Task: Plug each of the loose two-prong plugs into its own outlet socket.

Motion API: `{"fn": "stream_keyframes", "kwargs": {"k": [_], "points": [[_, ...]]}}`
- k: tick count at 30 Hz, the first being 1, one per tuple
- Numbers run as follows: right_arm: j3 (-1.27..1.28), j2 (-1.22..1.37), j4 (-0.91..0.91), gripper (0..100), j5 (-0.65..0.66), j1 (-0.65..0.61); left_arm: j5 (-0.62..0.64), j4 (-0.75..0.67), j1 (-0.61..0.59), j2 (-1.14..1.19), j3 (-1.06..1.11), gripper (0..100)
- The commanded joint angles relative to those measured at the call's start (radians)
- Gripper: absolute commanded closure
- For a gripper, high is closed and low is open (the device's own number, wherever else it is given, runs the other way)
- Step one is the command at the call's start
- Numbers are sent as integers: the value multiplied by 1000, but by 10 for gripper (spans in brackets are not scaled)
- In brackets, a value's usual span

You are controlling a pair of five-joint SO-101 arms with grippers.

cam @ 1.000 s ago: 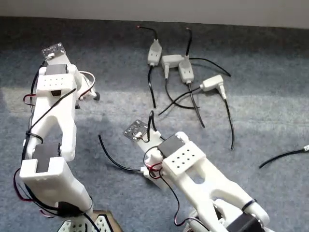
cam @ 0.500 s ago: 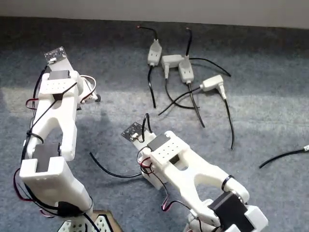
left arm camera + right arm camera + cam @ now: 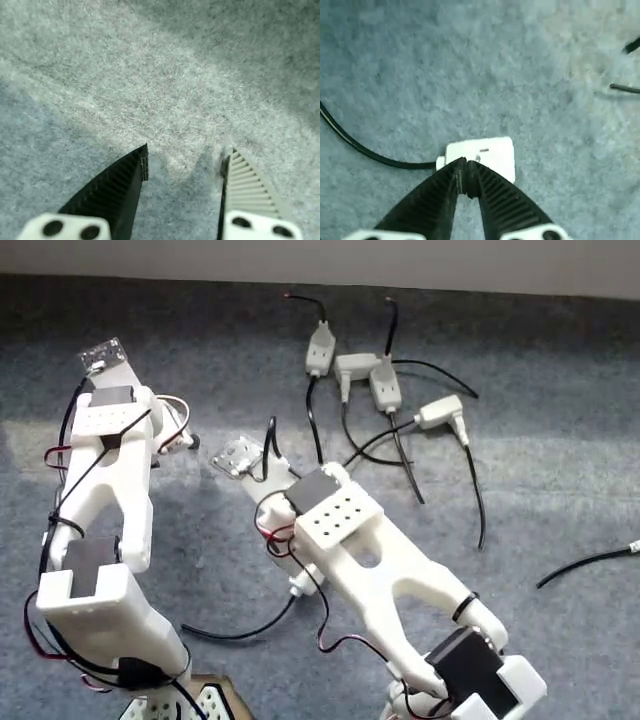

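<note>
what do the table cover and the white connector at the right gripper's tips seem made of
table cover: probably grey felt or short-pile carpet, matte, fuzzy fibres showing. white connector: likely moulded plastic, smooth flat faces, crisp edges.
</note>
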Motion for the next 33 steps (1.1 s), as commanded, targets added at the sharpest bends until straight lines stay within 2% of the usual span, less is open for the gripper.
{"fn": "stream_keyframes", "kwargs": {"k": [1,4,7,10,12,22,33], "points": [[-151,-2,10,992,9,-2,11,-11,-10,-12,-8,752],[-197,-5,36,992,9,4,11,-11,-12,-8,-8,752],[-226,-2,162,992,14,45,11,-11,-12,-7,-8,752],[-183,-2,255,992,101,93,11,-12,-8,-7,-8,752],[-113,-4,255,992,137,119,11,-12,-7,-7,-8,752],[252,-4,35,992,135,131,11,-12,-7,-7,-4,752],[302,-2,-142,992,135,125,11,-12,-7,-7,-4,752]]}}
